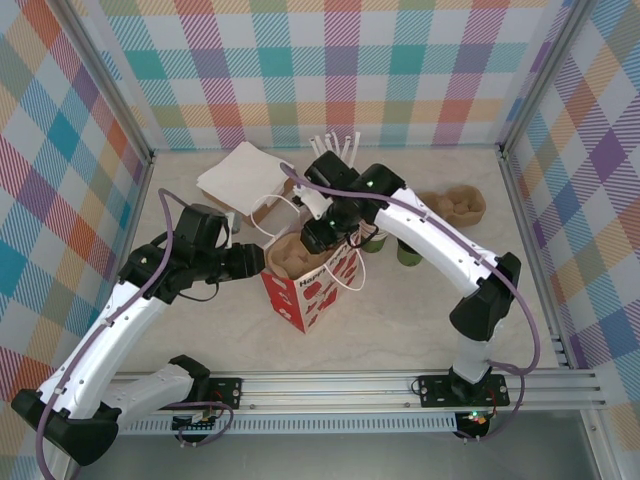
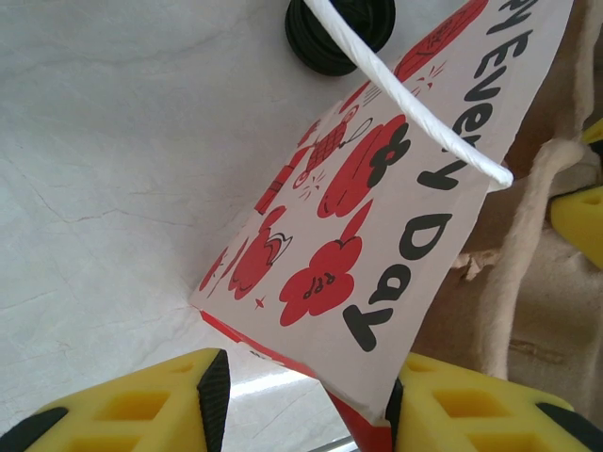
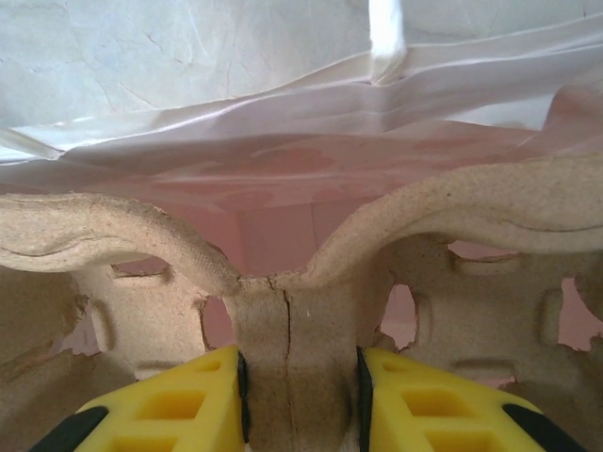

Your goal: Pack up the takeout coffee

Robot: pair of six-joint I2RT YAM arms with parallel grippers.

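The red-and-white paper bag point(image 1: 300, 290) stands open at the table's middle. My right gripper point(image 1: 318, 238) reaches into its mouth from above, shut on the centre post of a brown cardboard cup carrier point(image 3: 292, 330) that sits in the bag's mouth point(image 1: 292, 256). My left gripper point(image 2: 303, 386) is at the bag's left rim. Its jaws straddle the bag's wall point(image 2: 377, 207): the right finger touches the paper, the left one stands apart. Two green takeout coffee cups point(image 1: 408, 253) stand right of the bag, one point(image 1: 377, 241) partly behind my right arm.
A flat white bag point(image 1: 240, 172) lies at the back left. White sticks point(image 1: 335, 148) stand behind my right arm. A second cardboard carrier point(image 1: 455, 205) lies at the back right. Checked walls and metal posts close off three sides.
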